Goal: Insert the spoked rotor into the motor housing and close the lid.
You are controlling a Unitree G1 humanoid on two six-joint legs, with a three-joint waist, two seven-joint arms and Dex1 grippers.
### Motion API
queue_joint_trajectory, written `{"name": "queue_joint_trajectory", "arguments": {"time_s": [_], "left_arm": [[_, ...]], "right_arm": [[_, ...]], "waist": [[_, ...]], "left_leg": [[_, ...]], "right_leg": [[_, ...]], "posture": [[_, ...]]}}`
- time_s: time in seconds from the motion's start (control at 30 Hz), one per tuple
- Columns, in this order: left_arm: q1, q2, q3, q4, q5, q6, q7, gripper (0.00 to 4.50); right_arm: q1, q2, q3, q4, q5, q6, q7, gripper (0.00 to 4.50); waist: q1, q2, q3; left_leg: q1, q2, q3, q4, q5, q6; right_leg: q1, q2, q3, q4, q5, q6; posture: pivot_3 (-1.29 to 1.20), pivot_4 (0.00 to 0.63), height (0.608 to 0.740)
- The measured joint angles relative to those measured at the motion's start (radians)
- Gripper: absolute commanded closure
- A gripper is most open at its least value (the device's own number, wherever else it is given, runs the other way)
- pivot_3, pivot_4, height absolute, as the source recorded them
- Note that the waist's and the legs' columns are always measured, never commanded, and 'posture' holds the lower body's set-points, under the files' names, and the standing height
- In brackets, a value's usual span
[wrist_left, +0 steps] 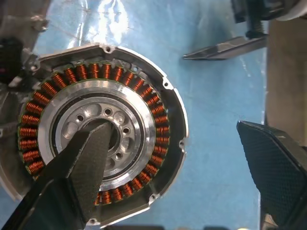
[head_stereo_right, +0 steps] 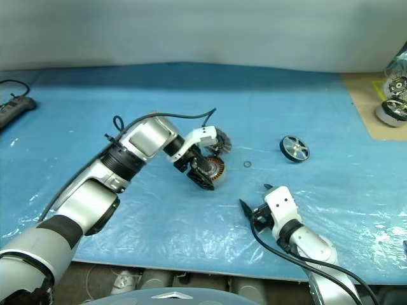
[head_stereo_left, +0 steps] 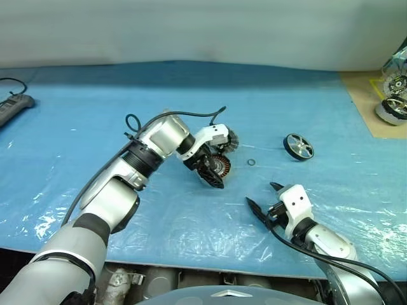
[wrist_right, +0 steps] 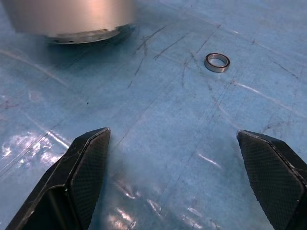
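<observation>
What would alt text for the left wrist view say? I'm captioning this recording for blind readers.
Seen from directly above, the motor housing lies on blue sheeting, its ring of copper windings around a silver hub. The open left gripper hangs over it, one finger in front of the hub, the other beyond its rim.

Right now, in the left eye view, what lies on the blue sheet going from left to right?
Black power strip → motor housing → small ring → spoked rotor.
</observation>
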Motion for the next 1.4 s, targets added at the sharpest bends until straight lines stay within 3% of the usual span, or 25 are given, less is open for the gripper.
{"name": "queue_joint_trajectory", "arguments": {"time_s": [0.3,0.47,0.57,0.7,0.83,1.13,1.27,1.4], "left_arm": [[-0.025,0.023,0.102,-0.003,-0.144,-0.04,0.041,0.02],[-0.013,0.111,0.11,-0.048,-0.225,-0.052,-0.007,0.02],[0.066,0.16,0.134,-0.024,-0.224,-0.245,-0.02,0.02],[0.223,0.188,0.197,0.168,-0.186,-0.744,-0.002,0.02],[0.291,0.201,0.224,0.215,-0.174,-0.857,0.007,0.02],[0.432,0.207,0.255,0.037,-0.201,-0.831,0.043,0.02],[0.458,0.215,0.264,0.043,-0.153,-0.982,0.129,0.02],[0.504,0.186,0.288,0.026,-0.151,-1.112,0.189,0.02]], "right_arm": [[-0.032,-0.002,-0.009,0.032,0.001,-0.007,0.027,0.0],[-0.035,0.0,-0.017,0.033,0.012,-0.007,0.036,0.0],[-0.043,0.0,-0.045,0.032,0.037,-0.006,0.038,0.0],[-0.09,0.015,-0.068,0.01,0.097,0.025,0.041,0.0],[-0.157,0.024,-0.078,-0.041,0.198,0.109,0.057,0.0],[-0.357,-0.285,0.003,-0.072,0.26,0.228,0.309,0.0],[-0.5,-0.43,0.103,-0.02,0.212,0.2,0.458,0.0],[-0.592,-0.467,0.247,0.087,0.099,0.108,0.568,0.0]], "waist": [[0.003,0.0,0.001],[0.001,0.0,0.001],[0.0,0.002,0.0],[-0.001,0.001,0.0],[0.004,0.0,0.001],[-0.003,0.0,0.001],[0.001,0.0,0.001],[0.003,-0.001,0.001]], "left_leg": [[0.006,0.0,0.0,0.002,0.001,0.001],[0.006,0.0,0.0,0.001,0.002,0.002],[0.007,0.0,0.001,0.001,0.002,0.002],[0.006,0.0,0.001,0.001,0.002,0.002],[0.005,0.0,0.0,0.002,0.002,0.002],[0.007,0.001,0.001,0.003,0.003,0.002],[0.008,0.001,0.001,0.005,0.003,0.002],[0.006,0.001,0.001,0.007,0.002,0.004]], "right_leg": [[0.005,0.0,0.001,0.0,-0.002,-0.005],[0.005,0.0,0.001,0.001,-0.002,-0.005],[0.006,0.0,0.002,0.001,-0.002,-0.005],[0.005,0.0,0.001,0.001,0.0,-0.001],[0.005,0.0,0.001,0.002,0.001,-0.001],[0.006,0.0,0.002,0.004,0.001,-0.002],[0.007,0.0,0.002,0.004,0.001,-0.002],[0.007,0.0,0.002,0.005,0.001,-0.002]], "posture": [[0.0,0.15,0.74],[0.0,0.15,0.74],[0.0,0.15,0.74],[0.0,0.15,0.74],[0.0,0.15,0.74],[0.0,0.15,0.74],[0.0,0.15,0.74],[0.0,0.15,0.74]]}}
